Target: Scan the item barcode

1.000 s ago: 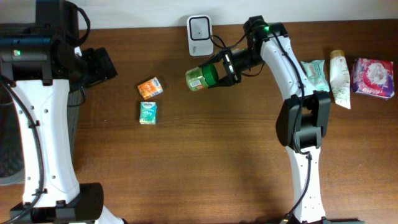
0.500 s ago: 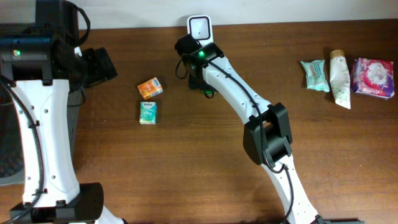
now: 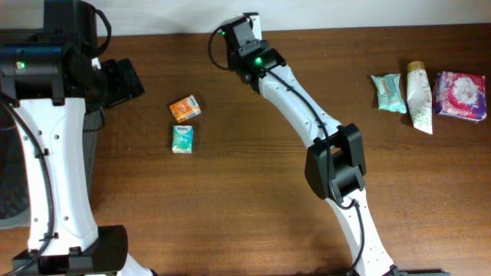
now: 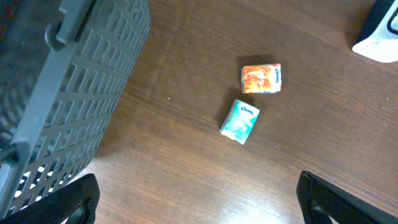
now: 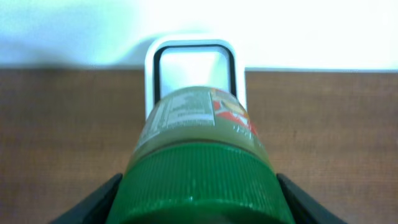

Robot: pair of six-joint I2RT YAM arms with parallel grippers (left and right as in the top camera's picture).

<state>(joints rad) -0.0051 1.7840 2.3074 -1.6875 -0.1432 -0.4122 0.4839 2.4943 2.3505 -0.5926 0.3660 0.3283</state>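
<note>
Right wrist: right gripper (image 5: 199, 208) clamps jar (image 5: 198, 124) facing scanner (image 5: 194, 62) at table's (image 5: 62, 124) back edge; scan probably underway; left gripper (image 4: 199, 202) apart.

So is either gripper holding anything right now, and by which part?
The right gripper holds the jar by its green lid, gripped from both sides; the label end faces the scanner. The left gripper is open and empty.

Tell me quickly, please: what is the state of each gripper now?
Left gripper: open, holding nothing.
Right gripper: closed on the green-lidded jar.
</note>
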